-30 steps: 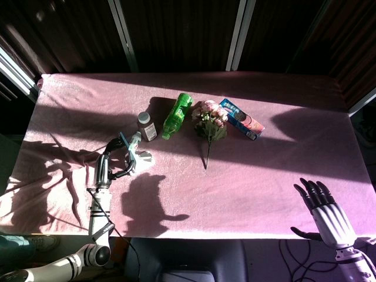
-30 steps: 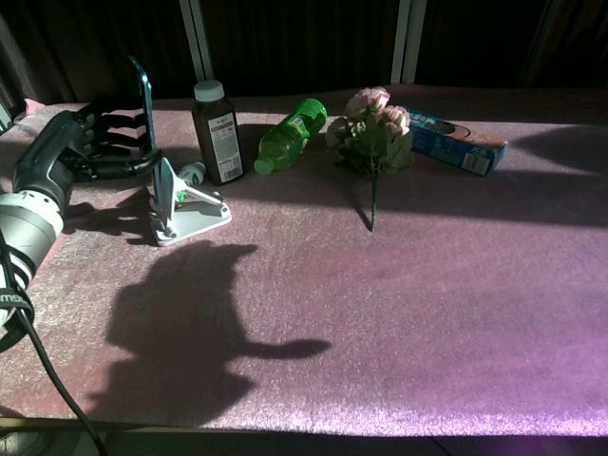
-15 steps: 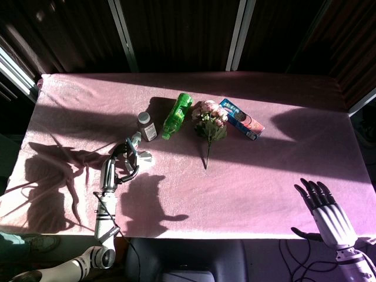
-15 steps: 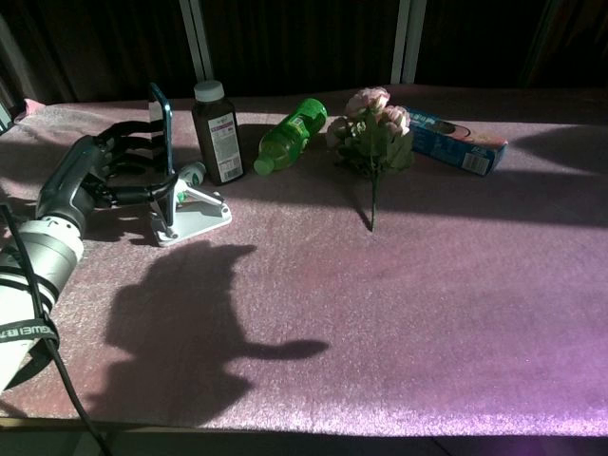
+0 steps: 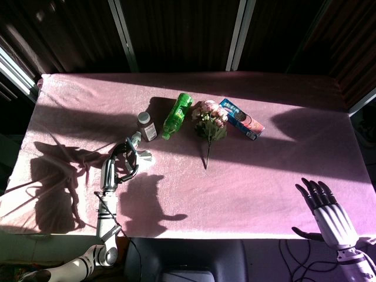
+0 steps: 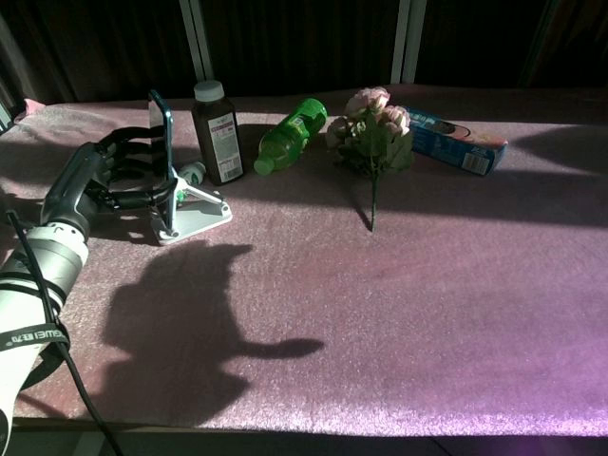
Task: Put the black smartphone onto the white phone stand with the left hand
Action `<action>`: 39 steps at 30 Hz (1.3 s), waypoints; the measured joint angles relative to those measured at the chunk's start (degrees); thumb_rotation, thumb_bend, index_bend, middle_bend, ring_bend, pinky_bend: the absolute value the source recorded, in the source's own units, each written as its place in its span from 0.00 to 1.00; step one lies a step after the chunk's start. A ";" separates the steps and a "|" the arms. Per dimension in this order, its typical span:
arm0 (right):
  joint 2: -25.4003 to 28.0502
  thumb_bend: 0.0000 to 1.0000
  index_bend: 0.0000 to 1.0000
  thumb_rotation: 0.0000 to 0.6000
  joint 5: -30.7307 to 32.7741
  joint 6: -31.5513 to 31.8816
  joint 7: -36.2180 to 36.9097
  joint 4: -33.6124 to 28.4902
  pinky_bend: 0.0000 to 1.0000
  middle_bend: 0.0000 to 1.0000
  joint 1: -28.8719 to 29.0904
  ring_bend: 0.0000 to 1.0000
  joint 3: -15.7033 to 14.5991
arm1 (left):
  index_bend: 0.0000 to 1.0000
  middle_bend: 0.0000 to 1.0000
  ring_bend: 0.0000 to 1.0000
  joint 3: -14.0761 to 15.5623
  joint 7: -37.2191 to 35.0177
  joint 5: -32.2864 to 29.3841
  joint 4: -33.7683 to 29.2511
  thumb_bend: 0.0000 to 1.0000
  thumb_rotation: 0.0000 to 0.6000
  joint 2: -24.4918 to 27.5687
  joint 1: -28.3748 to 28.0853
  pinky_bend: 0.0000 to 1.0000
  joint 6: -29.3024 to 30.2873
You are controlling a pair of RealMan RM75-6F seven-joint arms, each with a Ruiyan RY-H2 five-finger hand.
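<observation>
Left hand (image 6: 100, 180): fingers (image 6: 133, 147) curl around the phone (image 6: 161, 142) from behind and grip it. The phone is upright, its lower edge not yet seated in the stand (image 6: 195, 214). The stand rests on the pink cloth (image 6: 399, 304), just beside a brown bottle (image 6: 217, 133). Farther along lie a green bottle (image 6: 290, 133), a flower bunch (image 6: 372, 138) and a blue box (image 6: 456, 141). Right hand (image 5: 328, 214): fingers spread, holding nothing, past the table's near edge, well apart from every object.
</observation>
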 measured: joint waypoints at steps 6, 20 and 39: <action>0.03 0.13 0.00 1.00 -0.02 0.12 0.10 0.01 0.00 0.00 -0.04 0.00 0.02 | 0.86 1.00 0.69 -0.08 -0.45 0.09 2.35 0.49 1.00 -0.99 -0.46 0.22 -0.20; 0.11 0.13 0.00 1.00 -0.02 0.21 0.25 0.03 0.00 0.00 -0.08 0.00 0.04 | 0.72 0.90 0.56 0.64 -2.18 0.41 4.39 0.42 1.00 -1.51 -0.78 0.18 -1.95; 0.10 0.13 0.00 1.00 -0.01 0.14 0.05 -0.01 0.00 0.00 -0.08 0.00 0.02 | 0.12 0.29 0.22 1.24 -2.74 0.74 3.40 0.34 1.00 -0.45 -0.59 0.10 -2.97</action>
